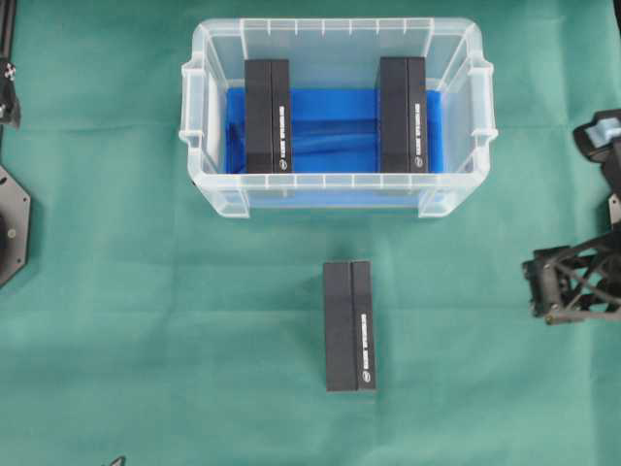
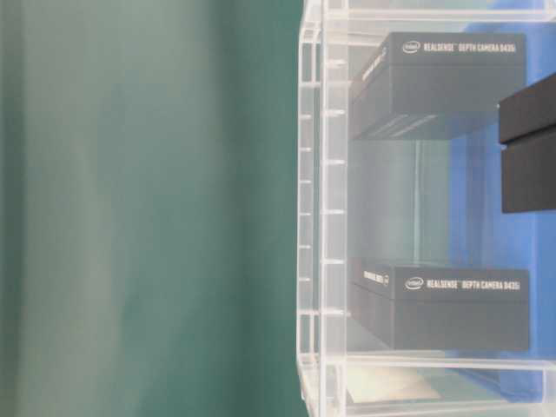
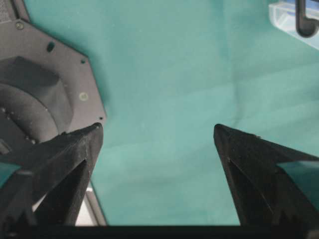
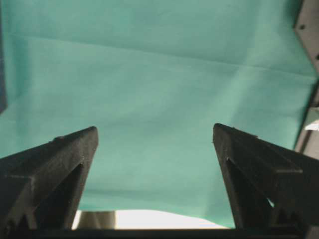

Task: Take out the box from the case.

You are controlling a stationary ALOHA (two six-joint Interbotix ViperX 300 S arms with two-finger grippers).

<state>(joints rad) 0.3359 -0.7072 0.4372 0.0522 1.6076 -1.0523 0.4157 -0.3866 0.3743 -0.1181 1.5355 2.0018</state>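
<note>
While the green-covered counter [image 1: 116,291] spreads wide around it, the case [image 1: 338,35] sits at the far middle, its blue cloth [image 1: 335,131] lining the bottom. Two black boxes stand inside on edge, the left box [image 1: 267,115] and the right box [image 1: 403,113], well apart; a third box [image 1: 349,325] already lies outside on the counter, just in front of the case. The right gripper [image 4: 154,144] hangs over bare green cloth at the right edge, jaws spread wide and empty; the left gripper [image 3: 157,144] is equally wide open, holding nothing, near its own base.

The next lift would likely go best with a straight descent over one remaining box, fingers spanning its narrow width, clear of the case rim, then a vertical pull.

The table-level view reads "intel REALSENSE DEPTH CAMERA D435i" on two of the boxes.
</note>
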